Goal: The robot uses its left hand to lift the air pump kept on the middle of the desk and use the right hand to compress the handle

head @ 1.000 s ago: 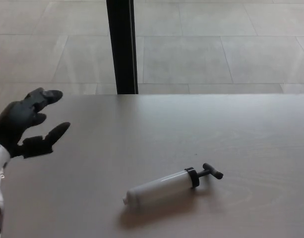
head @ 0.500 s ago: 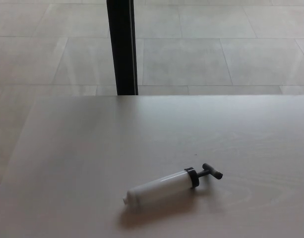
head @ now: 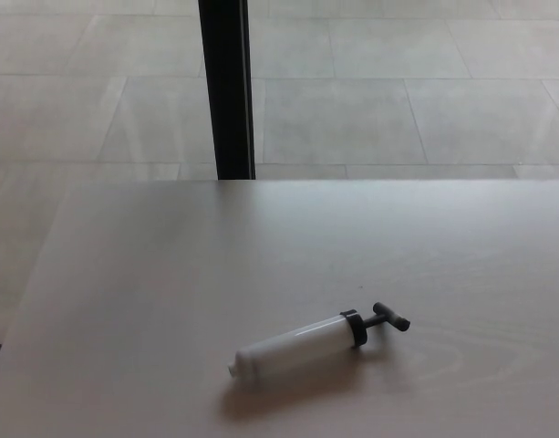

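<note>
**Pump flat on desk, no hands showing**

Air pump (head: 302,346) lies on its side on the pale desk (head: 170,301), toward the near edge, right of centre; white barrel points left, black T-handle (head: 389,317) at the right end; neither robot hand shows, so hold or release cannot be told; dark post (head: 226,88) stands beyond the far edge on tiled floor (head: 398,82).

White translucent air pump (head: 295,347) with black collar and dark grey T-handle (head: 389,317), pale wood-grain desk (head: 170,301) in light beige, black vertical post (head: 226,87), floor (head: 398,82) of large pale grey tiles with thin darker grout lines
</note>
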Robot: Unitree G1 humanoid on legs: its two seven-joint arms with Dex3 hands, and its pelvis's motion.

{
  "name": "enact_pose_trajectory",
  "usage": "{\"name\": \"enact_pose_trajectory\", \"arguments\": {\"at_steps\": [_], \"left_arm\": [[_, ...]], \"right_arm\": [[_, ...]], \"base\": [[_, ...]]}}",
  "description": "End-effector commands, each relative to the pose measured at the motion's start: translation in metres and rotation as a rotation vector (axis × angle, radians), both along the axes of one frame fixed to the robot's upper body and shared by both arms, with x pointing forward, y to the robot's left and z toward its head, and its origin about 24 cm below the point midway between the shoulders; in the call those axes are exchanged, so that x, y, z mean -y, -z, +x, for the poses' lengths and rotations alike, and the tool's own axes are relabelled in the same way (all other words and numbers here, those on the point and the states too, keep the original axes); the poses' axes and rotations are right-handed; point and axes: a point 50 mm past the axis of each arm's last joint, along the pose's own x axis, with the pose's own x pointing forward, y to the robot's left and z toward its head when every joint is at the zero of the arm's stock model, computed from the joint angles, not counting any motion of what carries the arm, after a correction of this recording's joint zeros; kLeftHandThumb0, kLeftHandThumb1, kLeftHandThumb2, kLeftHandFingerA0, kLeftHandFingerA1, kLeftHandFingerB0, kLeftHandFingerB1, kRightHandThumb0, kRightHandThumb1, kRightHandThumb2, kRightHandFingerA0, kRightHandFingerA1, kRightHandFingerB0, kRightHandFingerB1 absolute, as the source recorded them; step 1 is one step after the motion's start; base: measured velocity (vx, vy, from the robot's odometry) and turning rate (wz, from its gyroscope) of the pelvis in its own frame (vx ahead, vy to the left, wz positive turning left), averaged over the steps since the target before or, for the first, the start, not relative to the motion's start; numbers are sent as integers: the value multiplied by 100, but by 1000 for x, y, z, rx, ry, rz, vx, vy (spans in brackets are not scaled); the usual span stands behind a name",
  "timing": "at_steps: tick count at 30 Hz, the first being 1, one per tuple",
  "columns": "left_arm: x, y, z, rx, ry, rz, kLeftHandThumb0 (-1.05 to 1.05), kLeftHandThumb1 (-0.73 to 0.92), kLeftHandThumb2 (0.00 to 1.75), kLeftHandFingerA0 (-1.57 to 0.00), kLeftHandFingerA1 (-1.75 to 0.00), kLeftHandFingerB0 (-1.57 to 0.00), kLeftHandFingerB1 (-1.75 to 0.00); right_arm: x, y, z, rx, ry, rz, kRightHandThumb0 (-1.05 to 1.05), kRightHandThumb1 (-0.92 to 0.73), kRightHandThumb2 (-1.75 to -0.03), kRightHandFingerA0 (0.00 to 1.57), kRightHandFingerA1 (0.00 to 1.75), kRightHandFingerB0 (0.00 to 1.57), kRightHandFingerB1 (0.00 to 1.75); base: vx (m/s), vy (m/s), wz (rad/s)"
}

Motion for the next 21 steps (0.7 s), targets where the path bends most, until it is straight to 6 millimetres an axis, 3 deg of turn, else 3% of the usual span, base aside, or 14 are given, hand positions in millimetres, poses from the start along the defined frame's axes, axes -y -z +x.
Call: {"name": "enact_pose_trajectory", "arguments": {"at_steps": [1, 2, 3, 4, 8, 9, 12, 13, 14, 16, 18, 19, 20, 21], "left_arm": [[-15, 1, -54, 201, -417, 47, -70, 82, 64, -48, -49, -34, -39], [-15, 1, -53, 198, -407, 44, -71, 83, 65, -48, -50, -34, -39], [-15, 2, -53, 199, -407, 44, -71, 82, 64, -50, -51, -36, -40], [-15, 2, -52, 205, -408, 38, -71, 82, 64, -48, -52, -34, -40], [-15, 4, -54, 204, -427, 25, -71, 83, 65, -46, -52, -34, -40], [-15, 5, -55, 197, -439, 23, -71, 83, 65, -48, -53, -35, -40], [-14, 6, -56, 196, -448, 20, -72, 83, 65, -50, -55, -35, -41], [-13, 7, -58, 189, -455, 16, -72, 83, 65, -50, -53, -36, -41], [-13, 7, -58, 197, -445, 9, -72, 83, 65, -47, -52, -35, -40], [-13, 7, -57, 198, -443, 9, -71, 83, 65, -46, -52, -35, -41], [-12, 7, -56, 186, -415, 19, -72, 84, 65, -49, -53, -36, -42], [-13, 7, -54, 176, -401, 22, -62, 61, 106, -52, -67, -20, -49], [-13, 7, -54, 179, -395, 18, -73, 83, 65, -50, -52, -36, -41], [-12, 7, -54, 183, -392, 14, -73, 82, 64, -49, -53, -35, -42]], "right_arm": [[19, 38, -53, -12, 203, 30, -74, -92, -71, 42, 63, 23, 35], [17, 40, -52, -16, 194, 25, -74, -75, -110, 43, 68, 21, 49], [16, 41, -50, -23, 182, 22, -75, -92, -69, 46, 66, 26, 36], [15, 43, -50, -29, 178, 23, -77, -75, -110, 47, 70, 22, 49], [10, 48, -48, -56, 152, 12, -76, -75, -111, 47, 69, 22, 49], [10, 50, -49, -74, 130, 7, -77, -92, -71, 47, 59, 26, 36], [9, 52, -48, -74, 119, 15, -77, -92, -71, 45, 58, 26, 38], [9, 53, -48, -72, 137, 30, -80, -75, -112, 44, 65, 20, 49], [9, 53, -48, -41, 124, 51, -85, -77, -86, 37, 60, 19, 42], [9, 54, -48, -40, 122, 45, -85, -77, -87, 39, 61, 20, 42], [8, 55, -47, -49, 131, 48, -78, -92, -70, 44, 58, 27, 37], [8, 56, -50, -56, 121, 43, -80, -92, -69, 41, 55, 27, 37], [8, 57, -50, -47, 116, 47, -83, -77, -88, 40, 61, 22, 43], [7, 57, -50, -44, 120, 49, -76, -75, -112, 44, 67, 21, 50]], "base": [[0, 0, 0], [0, 0, 0], [0, 0, 0], [0, 0, 0], [0, 0, 0], [0, 0, 0], [0, 0, 0], [0, 0, 0], [0, 0, 0], [0, 0, 0], [0, 0, 0], [0, 0, 0], [0, 0, 0], [0, 0, 0]]}}
